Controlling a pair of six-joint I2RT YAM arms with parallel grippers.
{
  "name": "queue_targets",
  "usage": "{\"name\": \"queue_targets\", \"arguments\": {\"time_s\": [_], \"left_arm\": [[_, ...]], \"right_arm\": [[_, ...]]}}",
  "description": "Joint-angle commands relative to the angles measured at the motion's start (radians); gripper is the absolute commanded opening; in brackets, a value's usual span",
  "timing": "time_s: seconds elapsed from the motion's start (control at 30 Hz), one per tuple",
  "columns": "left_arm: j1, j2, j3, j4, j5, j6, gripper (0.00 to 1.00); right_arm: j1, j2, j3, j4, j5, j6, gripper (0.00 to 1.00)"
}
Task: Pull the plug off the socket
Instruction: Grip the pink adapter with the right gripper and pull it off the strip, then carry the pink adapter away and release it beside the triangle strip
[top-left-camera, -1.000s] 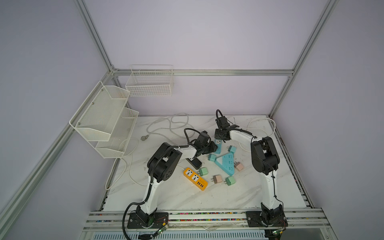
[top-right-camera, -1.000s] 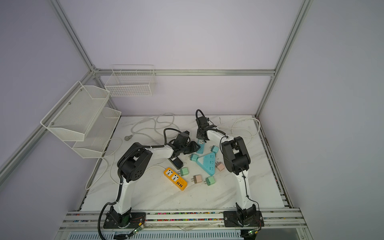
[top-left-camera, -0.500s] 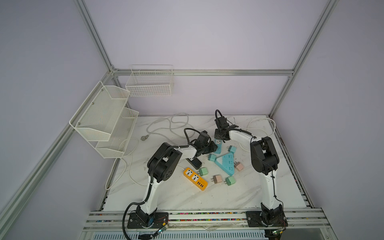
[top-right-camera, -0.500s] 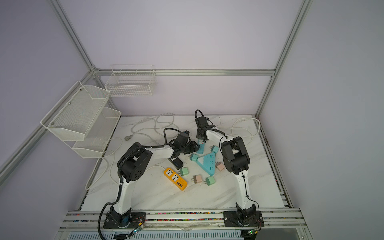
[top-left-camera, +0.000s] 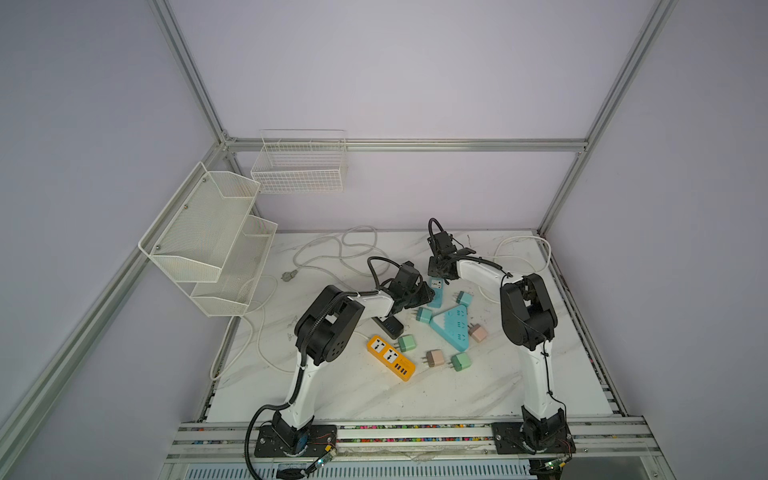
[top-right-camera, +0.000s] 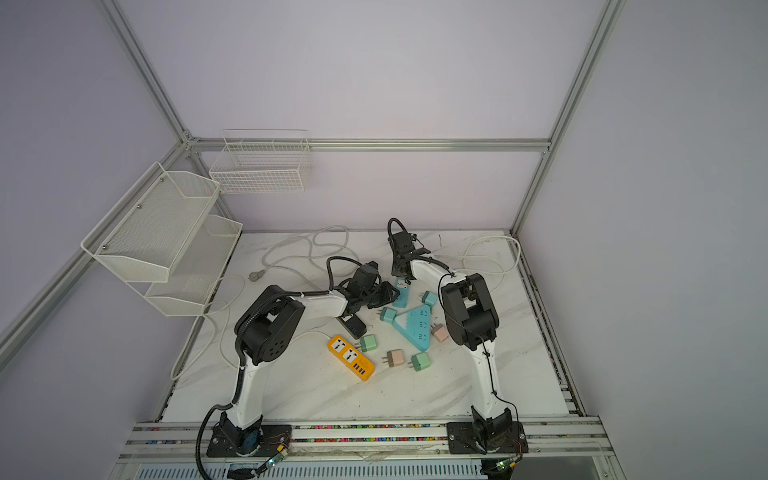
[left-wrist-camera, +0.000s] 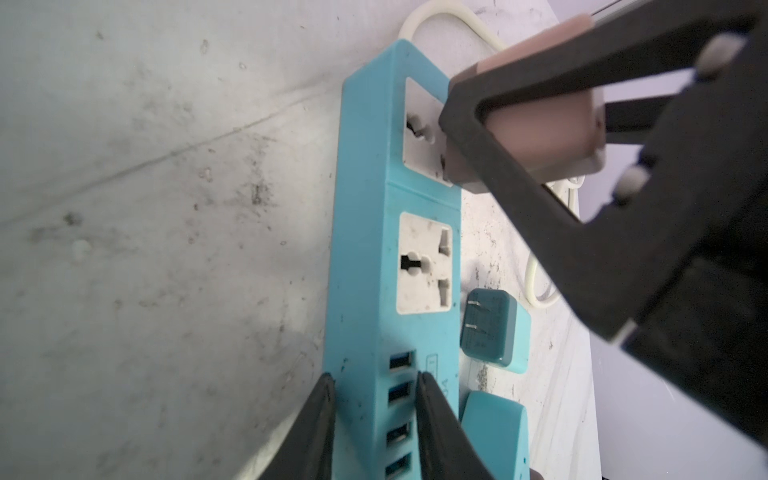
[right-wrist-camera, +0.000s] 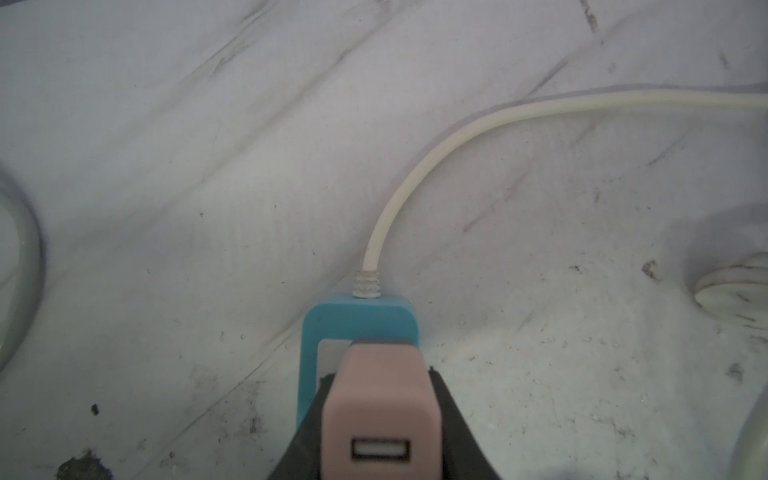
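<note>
Plug (left-wrist-camera: 548, 124), pink, sits in the end socket of the blue power strip (left-wrist-camera: 365, 249) on the marble worktop (left-wrist-camera: 166, 208), the right gripper (right-wrist-camera: 379, 415) with jaws clenched on its sides. The left gripper (left-wrist-camera: 374, 419) has jaws pinched on the strip's USB end (a teal adapter (left-wrist-camera: 494, 324) lies just beside). White cord (right-wrist-camera: 415, 178) leaves the strip's plug end.

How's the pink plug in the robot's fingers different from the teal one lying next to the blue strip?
The pink plug is clamped between fingers on the blue strip's end socket, prongs hidden; the teal plug lies loose on the table, two prongs showing. Both are small rounded cubes.
</note>
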Motion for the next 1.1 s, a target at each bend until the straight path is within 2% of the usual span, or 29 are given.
{"name": "queue_targets", "arguments": {"time_s": [0.0,0.13,0.33,0.67,0.83,1.07], "left_arm": [[-0.016,0.017,-0.021,-0.106,-0.014,0.000,0.31],[-0.015,0.017,-0.007,-0.105,-0.004,0.001,0.31],[-0.016,-0.025,0.024,-0.120,-0.008,0.024,0.32],[-0.016,-0.114,0.091,-0.157,-0.037,0.067,0.40],[-0.016,-0.204,0.032,-0.153,-0.068,0.077,0.43],[-0.020,-0.310,-0.090,-0.122,-0.058,0.068,0.46]], "right_arm": [[-0.002,-0.057,0.000,0.005,0.007,0.009,0.23],[-0.003,-0.070,0.009,-0.004,-0.009,0.017,0.23],[-0.006,-0.173,-0.051,0.053,-0.052,0.014,0.22],[-0.084,-0.425,-0.290,0.200,-0.222,0.053,0.22],[-0.163,-0.560,-0.444,0.274,-0.332,0.081,0.22],[-0.240,-0.706,-0.662,0.360,-0.451,0.117,0.22]]}}
